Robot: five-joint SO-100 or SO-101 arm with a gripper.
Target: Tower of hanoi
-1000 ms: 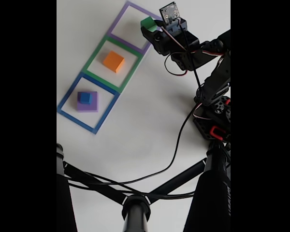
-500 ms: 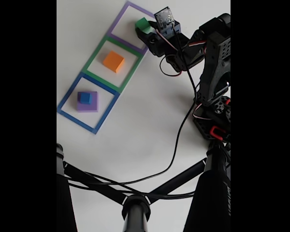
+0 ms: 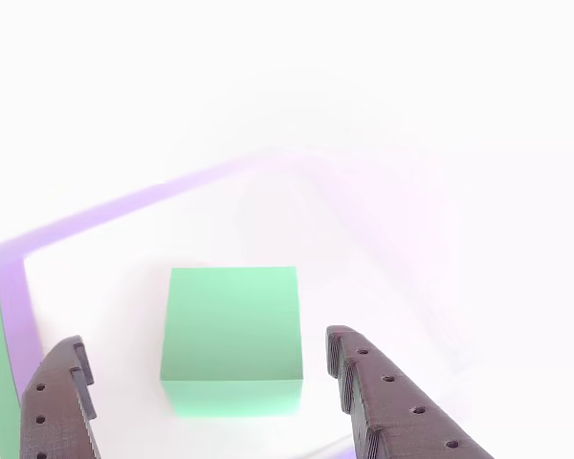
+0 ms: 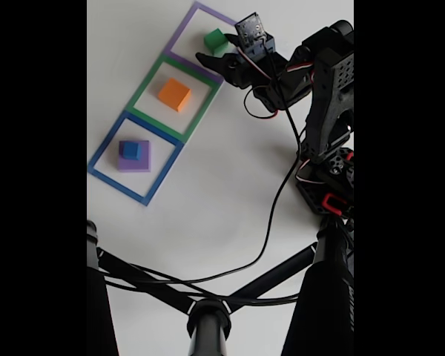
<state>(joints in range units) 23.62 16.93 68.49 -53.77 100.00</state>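
The green block [image 4: 214, 38] rests inside the purple square outline [image 4: 184, 31] at the top of the fixed view. My gripper [image 4: 216, 48] is open around it, one dark finger on each side. In the other view the green block [image 3: 232, 335] lies on the white surface between the two fingertips [image 3: 352, 356] of my open gripper [image 3: 203, 344], not pinched. The orange block [image 4: 174, 94] lies in the green outline [image 4: 144, 93]. On the purple block [image 4: 139, 162] in the blue outline [image 4: 104, 159] sits the small blue cube [image 4: 131, 150].
The arm's base [image 4: 328, 185] stands at the right edge of the white table, with a black cable [image 4: 271, 222] trailing toward the bottom. Black stand bars [image 4: 208, 311] cross the bottom of the fixed view. White surface stretches between the outlines and the base.
My gripper moved left and down with the green block into the purple outline. It then opened, and the block now rests free on the surface.
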